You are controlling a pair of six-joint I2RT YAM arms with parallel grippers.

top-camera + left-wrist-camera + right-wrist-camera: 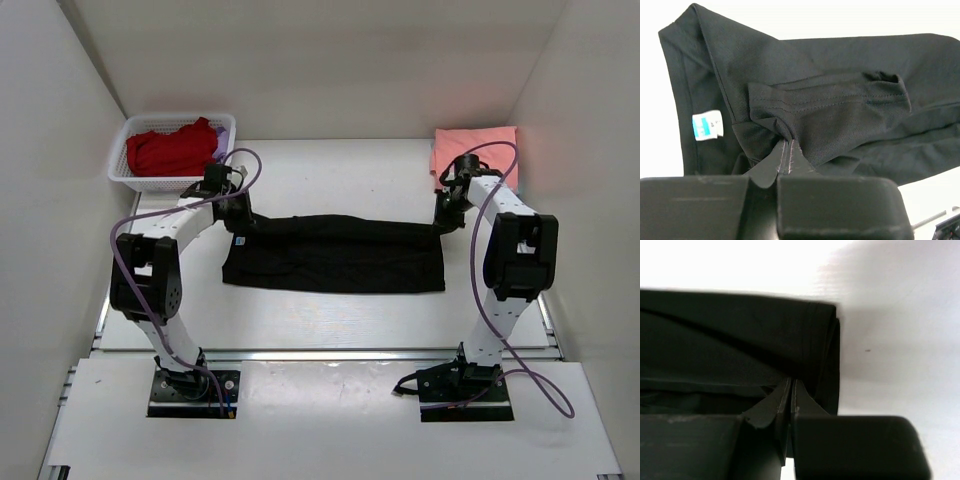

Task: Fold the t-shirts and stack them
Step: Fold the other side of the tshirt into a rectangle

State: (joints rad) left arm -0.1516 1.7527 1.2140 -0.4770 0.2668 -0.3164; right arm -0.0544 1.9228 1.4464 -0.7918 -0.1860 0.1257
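The black t-shirt [335,256] lies stretched across the table, its far edge lifted between the two grippers. My left gripper [238,213] is shut on its left end; the left wrist view shows the fabric [840,100] pinched at the fingertips, with the blue-white label [706,125] beside them. My right gripper [447,215] is shut on the right end, where folded black cloth [740,340] meets the fingertips. A folded salmon-pink t-shirt [473,147] lies at the back right. A red t-shirt [170,148] and a bit of a lilac one [221,140] sit in the basket.
The white lattice basket [122,172] stands at the back left, just behind my left arm. White walls enclose the table on the left, back and right. The pink shirt lies close behind my right wrist.
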